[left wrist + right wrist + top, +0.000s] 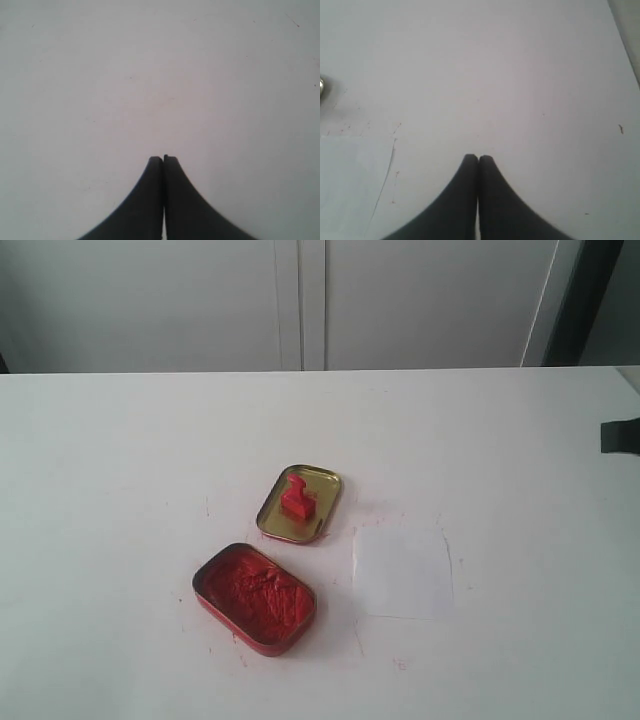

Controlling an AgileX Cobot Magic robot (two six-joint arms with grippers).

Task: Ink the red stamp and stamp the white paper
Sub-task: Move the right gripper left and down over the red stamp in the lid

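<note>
Mid-bench: small bright red plastic stamp (297, 500) stands in the gold oblong tin lid (320, 485), knob up, probably parked that way for an easy top pinch. Open red oblong tin of ink paste (255, 598) sits near it and thin white square paper (403, 571) just beside, so hops look short. Left claw (163, 159) and right claw (478, 158) are pinched tight, empty, over bare bench (120, 460). Inking not yet begun.

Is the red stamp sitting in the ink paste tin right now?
No, the red stamp stands in the gold lid, apart from the red ink tin.
</note>
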